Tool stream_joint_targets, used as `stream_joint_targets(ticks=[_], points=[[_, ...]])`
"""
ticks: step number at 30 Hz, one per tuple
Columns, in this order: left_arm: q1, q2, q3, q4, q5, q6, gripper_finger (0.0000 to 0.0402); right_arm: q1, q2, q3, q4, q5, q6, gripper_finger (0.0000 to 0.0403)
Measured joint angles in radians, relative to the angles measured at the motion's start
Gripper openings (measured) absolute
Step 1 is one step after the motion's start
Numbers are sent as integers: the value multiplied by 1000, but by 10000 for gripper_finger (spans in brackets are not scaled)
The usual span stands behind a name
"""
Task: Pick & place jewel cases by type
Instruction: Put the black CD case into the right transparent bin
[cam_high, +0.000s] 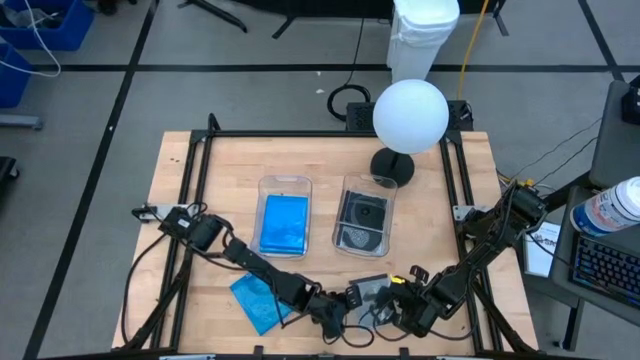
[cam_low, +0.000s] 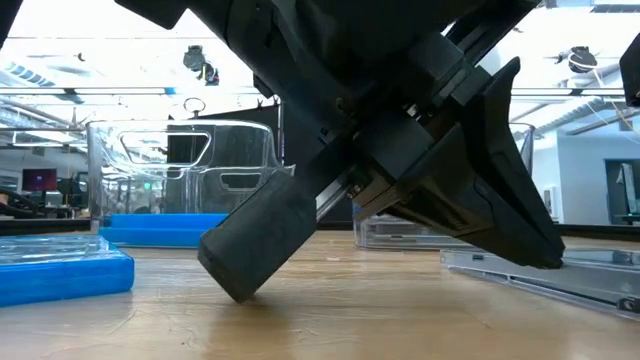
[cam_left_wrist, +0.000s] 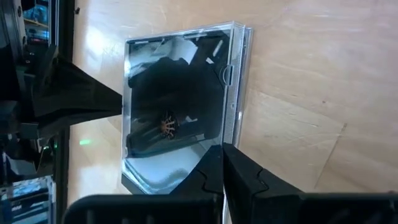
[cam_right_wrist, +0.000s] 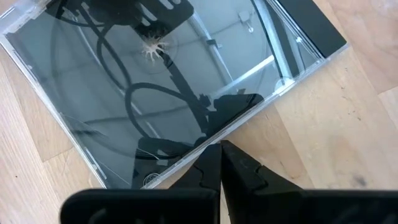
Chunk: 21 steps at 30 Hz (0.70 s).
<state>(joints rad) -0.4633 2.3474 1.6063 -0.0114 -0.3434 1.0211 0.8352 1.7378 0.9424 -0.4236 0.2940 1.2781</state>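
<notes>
Both tools sit at the table's near edge, around six o'clock in the high view, with a clear case (cam_high: 371, 290) between them. The left tool (cam_left_wrist: 222, 163) has its fingers pressed together, tips at the case's near edge; whether that edge is pinched between them or merely touched cannot be told. The right tool (cam_right_wrist: 221, 158) is likewise closed, its tips meeting the case (cam_right_wrist: 168, 81) at one edge from the other side.

The relation that matters: seen from the left tool, the case (cam_left_wrist: 183, 106) lies straight ahead, flat on the table (cam_high: 470, 180), one straight edge facing the fingers. The two arms look about equally near, so either could take it. Its likely goal is the clear bin (cam_high: 364, 214) at about twelve o'clock from it, which already holds disc cases; the blue bin (cam_high: 284, 218) stands just to that bin's left, and a loose blue case (cam_high: 258, 300) lies at about nine o'clock from the tools.

The wrist views show the disc hub and the case edges at the fingertips, which the high view hides beneath the arms. The low view shows the case (cam_low: 560, 270) lying flat on the wood, and the blue case (cam_low: 60, 268) off to the side.
</notes>
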Motion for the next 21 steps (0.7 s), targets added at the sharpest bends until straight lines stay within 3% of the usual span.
stream_joint_targets(ticks=[14,21], points=[[-12,9,66,-97,-118,50,5,38,1,1,-2,55,-6,9],[-8,9,71,-132,-128,53,39,38,1,1,0,66,-7,3]])
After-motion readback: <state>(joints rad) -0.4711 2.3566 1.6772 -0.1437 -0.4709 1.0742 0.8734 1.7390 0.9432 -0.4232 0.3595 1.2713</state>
